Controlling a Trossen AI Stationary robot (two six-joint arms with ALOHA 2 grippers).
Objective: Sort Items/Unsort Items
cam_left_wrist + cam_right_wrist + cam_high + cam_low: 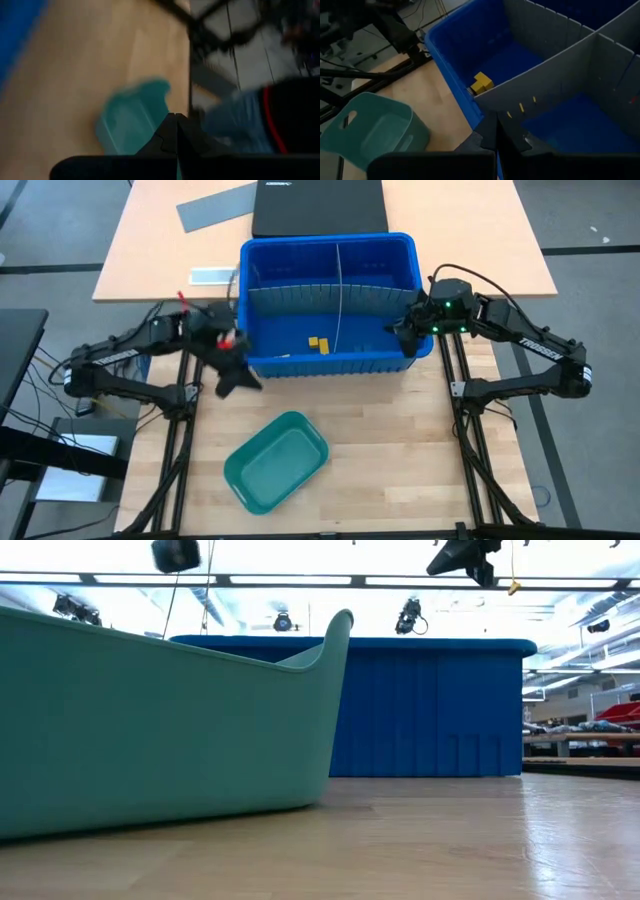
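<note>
On pale wooden table [400, 440]: deep blue plastic divided bin [328, 252], yellow toy blocks [318, 343] inside, empty teal oblong tray [276, 462] nearby, left gripper [232, 366] and right gripper [405, 335] both pinched shut and empty beside bin; seemingly between picks, left gripper lowering to teal tray likely next.

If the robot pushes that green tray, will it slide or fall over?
The green tray would probably slide: it sits low and wide on smooth wood. It looks like thin plastic and nothing shows inside, so it's likely light. Tipping seems unlikely.

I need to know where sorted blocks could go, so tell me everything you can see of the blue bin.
The blue bin is a deep rectangular tub, plastic by its look, with ribbed walls, standing upright on the wooden table between the two arms. Grey slotted dividers split it into compartments. The near-left one holds yellow blocks. The teal tray lies apart, in front of it.
</note>
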